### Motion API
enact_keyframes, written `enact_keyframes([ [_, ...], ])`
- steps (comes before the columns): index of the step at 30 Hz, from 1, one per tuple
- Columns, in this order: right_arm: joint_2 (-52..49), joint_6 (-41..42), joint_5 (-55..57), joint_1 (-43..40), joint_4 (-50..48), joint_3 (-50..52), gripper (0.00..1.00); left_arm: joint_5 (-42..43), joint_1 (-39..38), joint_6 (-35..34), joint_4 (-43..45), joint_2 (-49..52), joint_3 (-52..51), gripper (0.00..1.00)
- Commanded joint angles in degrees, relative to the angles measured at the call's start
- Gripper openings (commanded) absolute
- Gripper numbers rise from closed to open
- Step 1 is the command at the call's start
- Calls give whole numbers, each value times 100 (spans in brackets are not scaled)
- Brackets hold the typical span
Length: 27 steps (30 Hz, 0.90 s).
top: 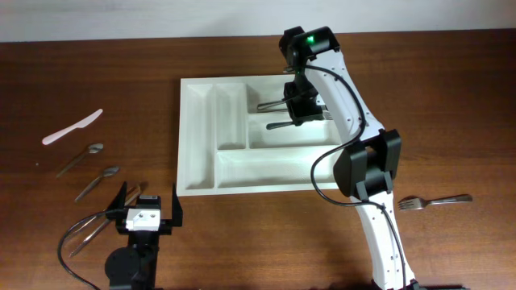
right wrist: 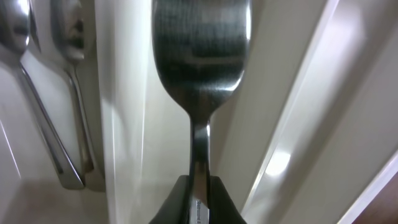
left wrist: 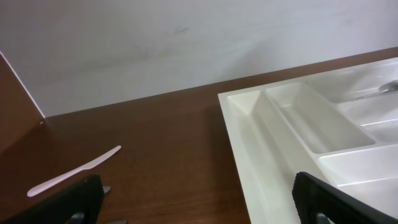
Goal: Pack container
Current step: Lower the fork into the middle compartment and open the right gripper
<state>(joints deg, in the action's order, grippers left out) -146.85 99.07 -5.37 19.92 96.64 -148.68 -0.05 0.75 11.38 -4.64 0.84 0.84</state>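
The white cutlery tray [top: 197,145] lies in the middle of the table. It also shows in the left wrist view [left wrist: 249,137] and the right wrist view [right wrist: 124,124]. My right gripper [top: 301,107] is over the tray's upper long compartments. In its wrist view the right gripper [right wrist: 199,202] is shut on the neck of a metal utensil [right wrist: 199,56], held well above the tray floor. Two other metal utensils [right wrist: 56,124] lie in the neighbouring compartment. My left gripper [top: 149,211] is open and empty at the front left; in its wrist view the left gripper [left wrist: 199,211] is beside the tray's left rim.
A white plastic knife [top: 72,127] [left wrist: 74,171] and two spoons [top: 81,159] [top: 98,182] lie left of the tray. More cutlery [top: 101,225] lies beside the left gripper. A fork [top: 435,200] lies at the right, past the right arm.
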Motion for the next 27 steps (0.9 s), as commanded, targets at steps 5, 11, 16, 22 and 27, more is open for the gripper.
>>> enact_keyframes([
  [5, 173, 111, 122, 186, 4, 42, 9, -20, -22, 72, -9, -50, -31, 99],
  [11, 173, 105, 205, 219, 4, 42, 26, -20, -22, 72, -9, -50, -31, 99],
  [16, 173, 85, 306, 219, -2, 42, 52, -20, -22, 72, -9, -50, -31, 99],
  [22, 175, -835, 1388, 179, 37, 39, 86, -20, -22, 72, -9, -50, -31, 99],
  [27, 291, -1843, 2181, -7, 70, -146, 99, -20, -22, 72, -9, -50, -31, 99],
])
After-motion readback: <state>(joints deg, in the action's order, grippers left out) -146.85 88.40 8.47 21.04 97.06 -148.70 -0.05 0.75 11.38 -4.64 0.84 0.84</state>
